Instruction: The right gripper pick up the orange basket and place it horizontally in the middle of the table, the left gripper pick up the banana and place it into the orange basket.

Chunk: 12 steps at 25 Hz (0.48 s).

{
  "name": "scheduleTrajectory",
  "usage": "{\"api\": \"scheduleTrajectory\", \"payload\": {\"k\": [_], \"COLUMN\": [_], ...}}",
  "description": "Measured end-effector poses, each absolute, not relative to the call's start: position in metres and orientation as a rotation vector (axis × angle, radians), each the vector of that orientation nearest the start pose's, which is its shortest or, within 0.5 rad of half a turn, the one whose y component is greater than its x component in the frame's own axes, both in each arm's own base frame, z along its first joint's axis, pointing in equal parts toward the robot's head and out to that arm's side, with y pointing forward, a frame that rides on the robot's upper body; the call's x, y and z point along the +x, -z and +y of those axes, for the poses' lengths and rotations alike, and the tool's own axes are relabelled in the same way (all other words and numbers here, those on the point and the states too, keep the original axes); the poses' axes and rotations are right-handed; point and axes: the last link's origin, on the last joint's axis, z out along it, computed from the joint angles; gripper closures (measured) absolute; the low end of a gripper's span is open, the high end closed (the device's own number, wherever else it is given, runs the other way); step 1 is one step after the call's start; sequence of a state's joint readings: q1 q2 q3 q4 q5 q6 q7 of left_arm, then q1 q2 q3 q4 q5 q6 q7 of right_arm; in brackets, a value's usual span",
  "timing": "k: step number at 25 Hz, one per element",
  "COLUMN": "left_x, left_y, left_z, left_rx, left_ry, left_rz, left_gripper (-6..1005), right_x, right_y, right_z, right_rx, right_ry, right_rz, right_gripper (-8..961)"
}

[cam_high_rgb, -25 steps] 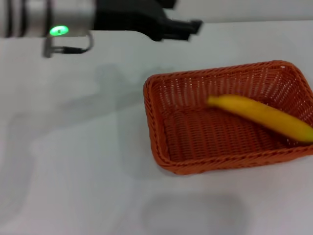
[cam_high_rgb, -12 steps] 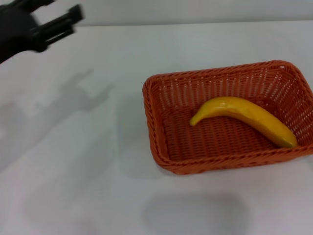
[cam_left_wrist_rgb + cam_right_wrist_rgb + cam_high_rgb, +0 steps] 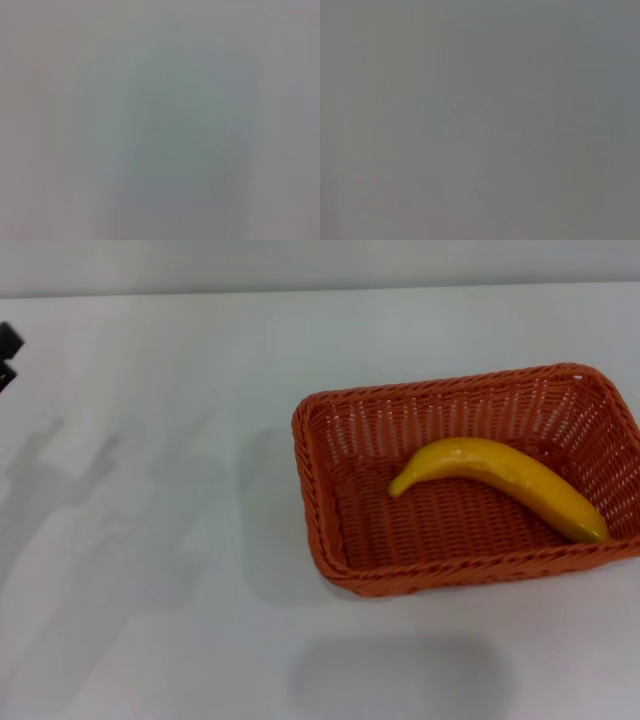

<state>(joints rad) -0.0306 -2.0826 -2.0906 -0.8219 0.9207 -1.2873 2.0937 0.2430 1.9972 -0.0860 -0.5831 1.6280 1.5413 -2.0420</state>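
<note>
The orange basket (image 3: 340, 550) lies lengthwise on the white table (image 3: 150, 570), right of the middle in the head view. Inside it, the yellow banana (image 3: 500, 478) rests on the woven floor, running diagonally from the basket's centre to its right wall. Of my left gripper (image 3: 6, 357) only two black fingertips show, at the far left edge, apart from each other with nothing between them and far from the basket. My right gripper is out of view. Both wrist views show only a blank grey surface.
Faint arm shadows (image 3: 60, 490) fall on the left part of the table. A wall edge (image 3: 320, 265) runs along the table's far side. Bare tabletop surrounds the basket on the left and front.
The left arm has drawn back leftward from above the basket until almost out of view. The banana, released into the basket a second ago, has settled and now lies still.
</note>
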Motion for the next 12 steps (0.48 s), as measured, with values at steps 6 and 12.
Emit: {"api": "scheduleTrajectory", "payload": {"k": [6,12], "left_x": [-0.34,-0.347], "left_y": [-0.078,-0.069], "left_z": [0.256,0.257], "left_rx": [-1.702,-1.662], "left_ry": [1.027,1.01], "left_rz": [-0.492,-0.503], "left_gripper": [193,193], "right_x": [0.392,0.394], "right_y": [-0.161,-0.155], "right_z": [0.255,0.255], "right_rx": [-1.557,-1.553], "right_ry": [-0.903,-0.889], "right_rz": [0.558,0.546], "right_gripper": [124,124]}}
